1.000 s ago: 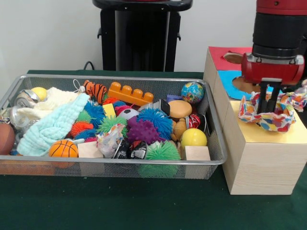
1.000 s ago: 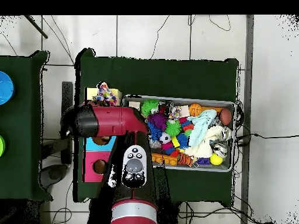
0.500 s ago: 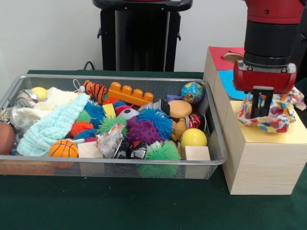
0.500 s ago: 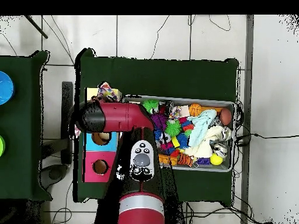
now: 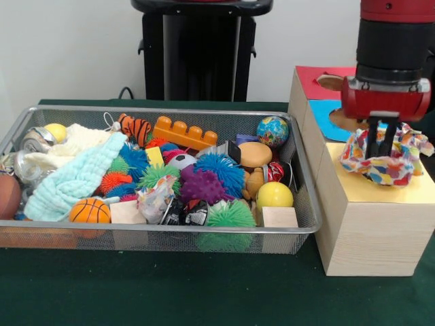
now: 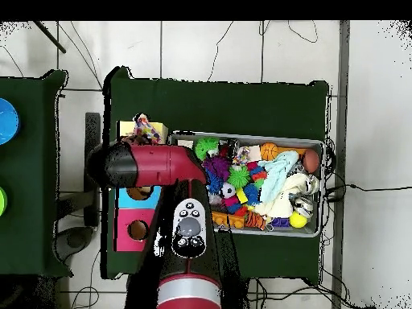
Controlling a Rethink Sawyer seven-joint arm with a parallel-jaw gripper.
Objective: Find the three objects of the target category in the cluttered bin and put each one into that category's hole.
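I see gripper [image 5: 381, 151] above yellow-topped box [image 5: 370, 224], fingers apparently clenched on dotted cloth [image 5: 382, 161]; bin [image 5: 304, 197] alongside.

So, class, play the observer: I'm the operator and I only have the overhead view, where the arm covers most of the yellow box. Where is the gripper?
Observer: In the front view the gripper points straight down into a dotted cloth on top of the yellow box.
Operator: Has the cloth gone down the hole?
Observer: No. It sits bunched in a heap on the yellow top, and the hole is hidden beneath it.
Operator: How tall is that box compared with the bin?
Observer: From the front, its top stands clearly higher than the bin's rim.
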